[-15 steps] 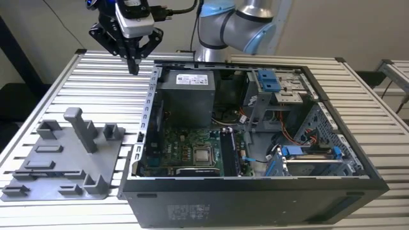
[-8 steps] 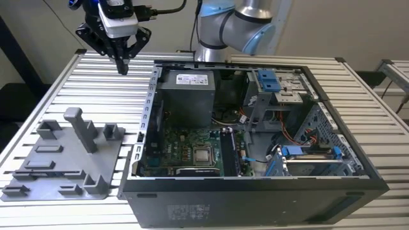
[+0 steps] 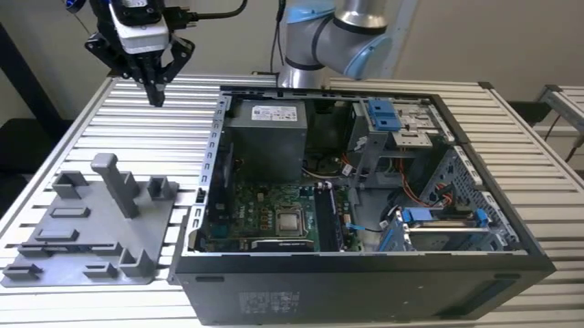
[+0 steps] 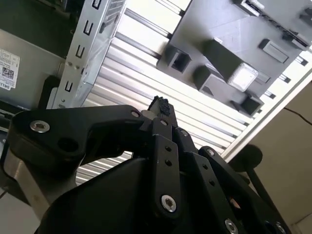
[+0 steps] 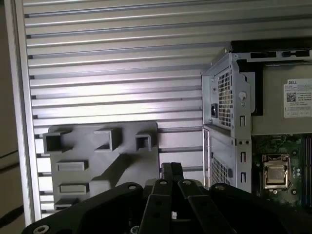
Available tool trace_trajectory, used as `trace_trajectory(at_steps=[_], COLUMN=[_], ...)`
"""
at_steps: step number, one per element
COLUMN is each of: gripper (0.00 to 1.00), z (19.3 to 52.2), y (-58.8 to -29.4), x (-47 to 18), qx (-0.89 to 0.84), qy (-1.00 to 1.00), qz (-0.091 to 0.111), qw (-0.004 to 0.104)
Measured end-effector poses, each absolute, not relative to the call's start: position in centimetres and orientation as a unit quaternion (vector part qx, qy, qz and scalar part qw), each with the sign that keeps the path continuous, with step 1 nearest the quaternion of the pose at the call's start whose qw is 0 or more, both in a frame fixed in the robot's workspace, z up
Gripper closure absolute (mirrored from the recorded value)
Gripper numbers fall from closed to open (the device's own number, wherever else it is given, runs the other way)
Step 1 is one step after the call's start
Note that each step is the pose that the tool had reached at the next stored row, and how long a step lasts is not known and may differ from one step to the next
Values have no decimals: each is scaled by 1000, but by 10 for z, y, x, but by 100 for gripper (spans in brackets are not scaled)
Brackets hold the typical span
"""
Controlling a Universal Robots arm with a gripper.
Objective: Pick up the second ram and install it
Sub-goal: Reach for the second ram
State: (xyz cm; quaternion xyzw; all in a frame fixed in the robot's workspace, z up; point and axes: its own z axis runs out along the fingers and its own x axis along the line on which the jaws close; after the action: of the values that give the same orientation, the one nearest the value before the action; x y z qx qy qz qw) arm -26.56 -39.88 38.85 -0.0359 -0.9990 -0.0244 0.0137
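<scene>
Hovering over the slatted surface (image 3: 82, 137) just outside the computer case (image 3: 365, 287), gripper (image 3: 157, 100) has its fingers (image 5: 171, 171) pressed together, gripping nothing. Grey tray (image 3: 91, 232) beside the case carries a stick. Second ram (image 3: 329, 219), by my read, is a dark slim stick seated in the holders of that tray. Its long axis runs toward the case, well apart from the fingers.

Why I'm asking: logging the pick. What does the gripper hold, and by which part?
Nothing. The gripper hangs over the slatted table, its jaws shut with nothing between them.
</scene>
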Motion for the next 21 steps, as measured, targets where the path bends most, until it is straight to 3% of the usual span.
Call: trace_trajectory(at_steps=[21], gripper=[89], z=[388], y=[-399], x=[-333], qx=[-33], qy=[-999], qz=[-25], qw=[4])
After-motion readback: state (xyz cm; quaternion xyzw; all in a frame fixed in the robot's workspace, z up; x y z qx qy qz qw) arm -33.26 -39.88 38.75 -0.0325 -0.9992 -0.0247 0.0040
